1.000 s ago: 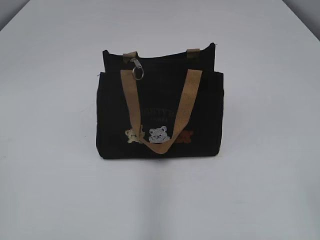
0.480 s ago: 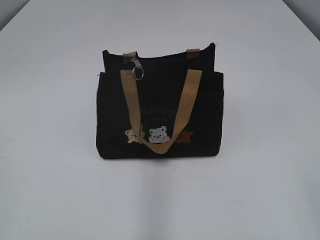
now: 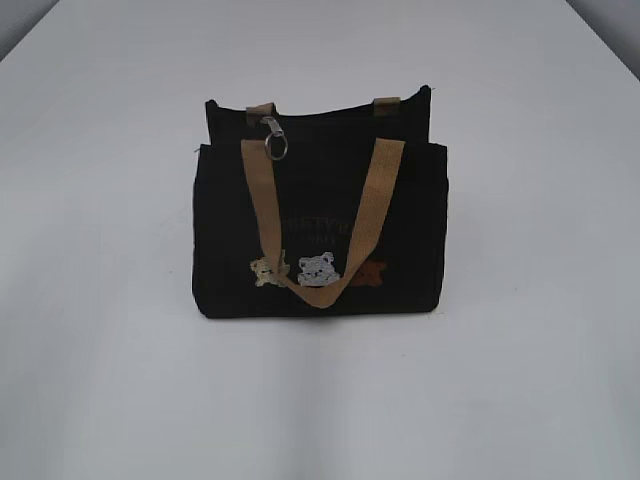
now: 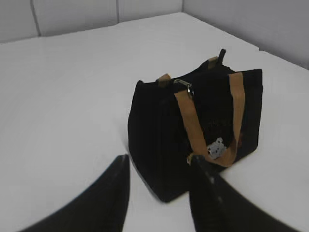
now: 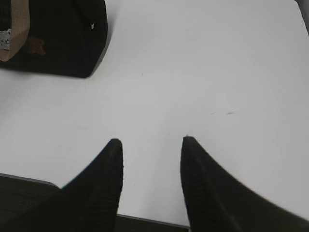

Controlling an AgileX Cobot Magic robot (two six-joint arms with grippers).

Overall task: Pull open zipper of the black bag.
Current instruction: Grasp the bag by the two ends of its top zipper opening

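The left hand (image 4: 157, 166) hangs over the counter (image 4: 72, 96) with its two fingers apart and nothing between them; the black bag (image 4: 159, 130) stands just beyond its tips, toward one o'clock. The right hand (image 5: 150, 145) is likewise spread and empty, with the bag's corner far off at ten o'clock. In the exterior view neither hand shows; the bag stands upright at the centre of the counter, and the zipper (image 3: 330, 108) runs along its top edge, its silver pull (image 3: 274, 135) dangling at eleven o'clock of the front face, beside the left tan strap.

Risks, as I judge them: the hand could pinch a strap instead of the small pull, or the light, unbraced bag could slide or tip when tugged.

Count: one bag, one pull, two tan handles (image 3: 262, 200), three bear patches (image 3: 318, 270), two hands.
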